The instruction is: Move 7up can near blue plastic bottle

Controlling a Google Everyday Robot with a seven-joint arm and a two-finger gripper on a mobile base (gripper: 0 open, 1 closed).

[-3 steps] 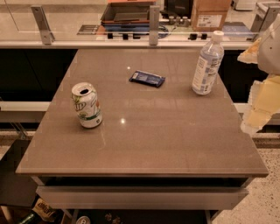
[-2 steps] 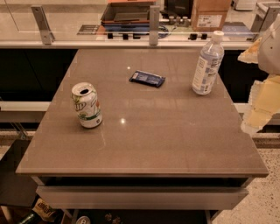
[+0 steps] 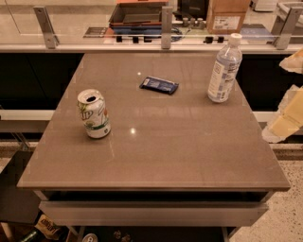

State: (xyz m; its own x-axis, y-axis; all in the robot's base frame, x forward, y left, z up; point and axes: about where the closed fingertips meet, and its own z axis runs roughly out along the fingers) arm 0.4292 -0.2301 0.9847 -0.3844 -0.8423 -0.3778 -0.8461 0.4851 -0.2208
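Note:
The 7up can [image 3: 94, 114], white with green markings and an open silver top, stands upright on the left side of the brown table [image 3: 156, 156]. The blue plastic bottle [image 3: 224, 69], clear with a white cap and a white-and-blue label, stands upright at the far right of the table. They are far apart. My gripper [image 3: 285, 120], cream-coloured, hangs at the right edge of the view, off the table's right side and level with its middle. It is well away from the can and holds nothing that I can see.
A flat dark blue packet [image 3: 159, 85] lies at the far middle of the table. A glass rail with metal posts [image 3: 166, 21] runs behind the table. A cardboard box [image 3: 227, 14] and a tray [image 3: 137, 13] sit beyond it.

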